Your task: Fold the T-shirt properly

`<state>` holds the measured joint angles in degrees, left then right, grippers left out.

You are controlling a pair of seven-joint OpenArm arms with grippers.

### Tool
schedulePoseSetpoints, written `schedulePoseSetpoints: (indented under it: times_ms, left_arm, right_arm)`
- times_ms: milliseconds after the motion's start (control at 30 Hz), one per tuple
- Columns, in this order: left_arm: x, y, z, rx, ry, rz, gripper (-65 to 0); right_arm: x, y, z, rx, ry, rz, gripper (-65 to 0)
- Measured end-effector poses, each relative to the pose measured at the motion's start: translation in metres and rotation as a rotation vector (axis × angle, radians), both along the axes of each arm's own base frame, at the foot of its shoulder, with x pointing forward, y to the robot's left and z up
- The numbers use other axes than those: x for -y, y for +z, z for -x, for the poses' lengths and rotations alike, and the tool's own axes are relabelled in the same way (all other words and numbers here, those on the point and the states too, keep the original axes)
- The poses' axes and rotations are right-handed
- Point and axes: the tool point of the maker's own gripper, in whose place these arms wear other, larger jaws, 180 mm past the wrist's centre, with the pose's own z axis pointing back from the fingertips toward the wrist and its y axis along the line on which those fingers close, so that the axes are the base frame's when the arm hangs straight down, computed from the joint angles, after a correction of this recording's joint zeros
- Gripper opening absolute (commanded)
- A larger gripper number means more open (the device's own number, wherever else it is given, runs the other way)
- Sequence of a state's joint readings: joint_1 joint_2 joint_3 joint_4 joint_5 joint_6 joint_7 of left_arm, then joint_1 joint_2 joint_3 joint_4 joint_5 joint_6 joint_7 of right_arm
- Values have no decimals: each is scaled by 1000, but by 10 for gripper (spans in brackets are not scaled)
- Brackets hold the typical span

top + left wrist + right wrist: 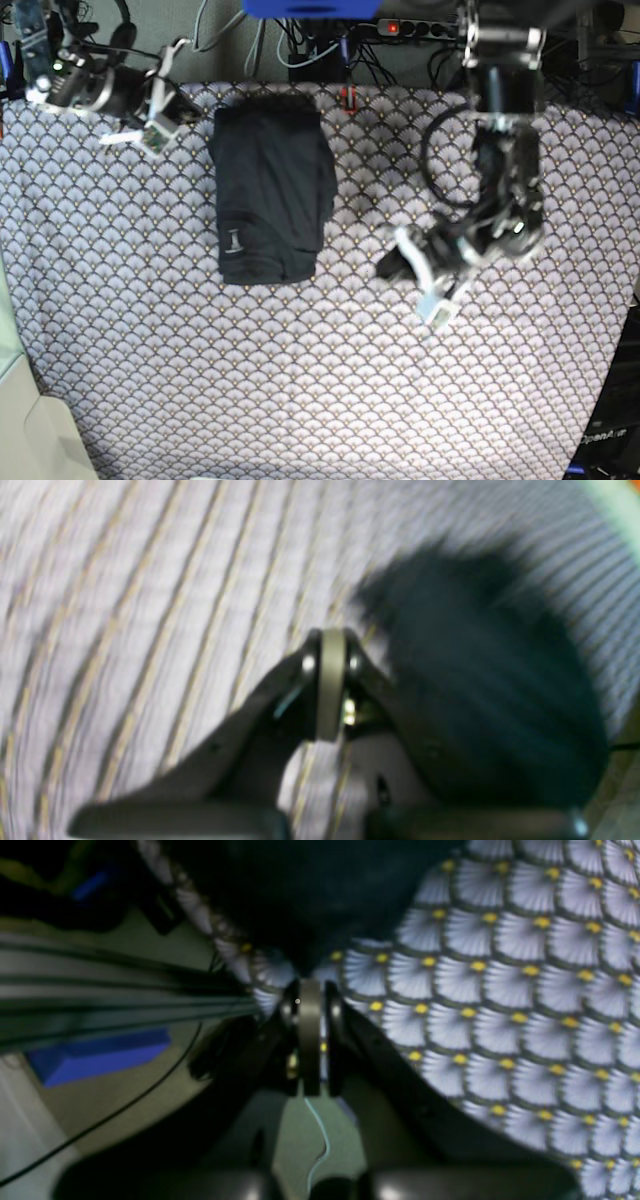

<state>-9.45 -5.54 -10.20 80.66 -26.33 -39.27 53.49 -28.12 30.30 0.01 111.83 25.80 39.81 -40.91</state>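
Base view shows the T-shirt [268,195] lying as a compact dark rectangle toward the far side of the table [330,400], which is covered in a scalloped fan-pattern cloth. A small white tag shows on its near left part. Its edges look fairly square, though the right side bulges a little where layers overlap.

Neither arm is touching it. The right gripper [128,128] sits just beside the shirt's far left corner, near the table's back edge; through its wrist camera the jaws are pressed together on nothing, with dark fabric just beyond the tips [310,1005]. The left gripper [400,262] hangs over bare cloth, clear of the shirt's right side, also clenched and empty; its own view is badly smeared, with the shirt a dark blur off to one side [332,650].

My read is that the folding itself is finished or nearly so, and the arms are clear of the garment. If anything remains, it would be a light tidy of that bulging right edge, which calls for opening the jaws first and approaching low without dragging the layers apart.
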Motion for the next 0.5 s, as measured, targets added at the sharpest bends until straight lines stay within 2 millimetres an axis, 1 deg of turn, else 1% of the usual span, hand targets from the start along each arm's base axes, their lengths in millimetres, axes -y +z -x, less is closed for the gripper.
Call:
schedulePoseSetpoints:
  times_ms: [67, 133, 167, 200, 267, 333, 367, 433, 500]
  left_arm:
    - [-26, 3, 13, 15, 51, -18, -642]
    - [-62, 6, 23, 29, 124, -67, -642]
    - [-78, 7, 30, 33, 152, -86, -642]
    - [-88, 3, 39, 22, 162, -106, -642]
    - [-104, -12, 65, -36, 184, -145, -642]
    - [-119, -21, 87, -70, 194, -182, -642]
    - [-128, -23, 95, -86, 202, -206, -642]
    - [-145, -18, 105, -82, 222, -253, -643]
    - [-151, -13, 118, -70, 218, -268, -644]
  right_arm:
    - [16, 4, -3, 20, -44, 15, -650]
    - [29, 2, 5, 5, -69, 40, -650]
    - [34, 1, 10, -2, -84, 40, -650]
    - [38, 1, 13, -7, -93, 43, -650]
    - [50, 5, 12, 10, -124, 50, -650]
    - [61, 7, 12, 19, -145, 77, -650]
    - [69, 5, 13, 25, -148, 117, -650]
    - [84, 4, 12, 35, -159, 181, -650]
    - [98, 2, 12, 46, -185, 247, -650]
